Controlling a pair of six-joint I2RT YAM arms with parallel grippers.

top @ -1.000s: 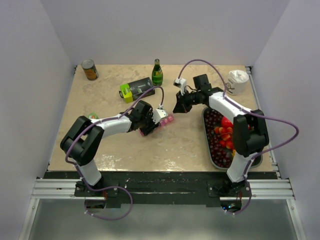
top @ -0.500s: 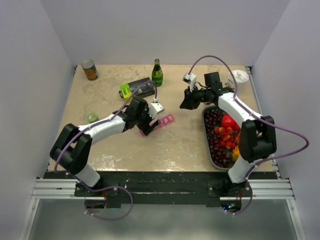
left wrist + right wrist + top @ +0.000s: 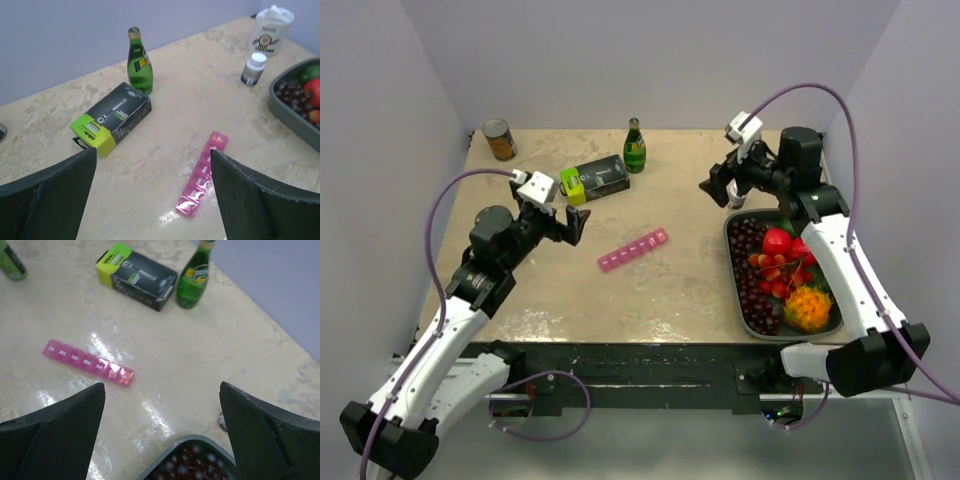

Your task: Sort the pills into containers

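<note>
Top external view: the marbled tabletop [image 3: 690, 290] carries everything. Both arms are raised above it, one at each side. The left gripper [image 3: 567, 224] hangs over the left-middle area with its fingers [image 3: 50, 200] spread wide and released, grasping nothing. The right gripper [image 3: 718, 186] hangs over the far right, just beyond the fruit tray [image 3: 731, 268], and its fingers [image 3: 55, 430] are likewise spread apart and empty.

The grey tray lies along the right edge, filled with dark grapes and red and orange fruit. A black-and-lime box [image 3: 595, 179] lies far of centre, with a green bottle [image 3: 635, 147] upright just beyond its right end.

The containers [image 3: 634, 249], one slim pink strip, lie flat and slanted at the middle of the tabletop, between the two grippers and apart from both.

A can [image 3: 500, 140] stands in the far-left corner. From the left wrist, a white cup [image 3: 270, 31] and a small pill bottle [image 3: 253, 69] stand near the far end of the tray.
</note>
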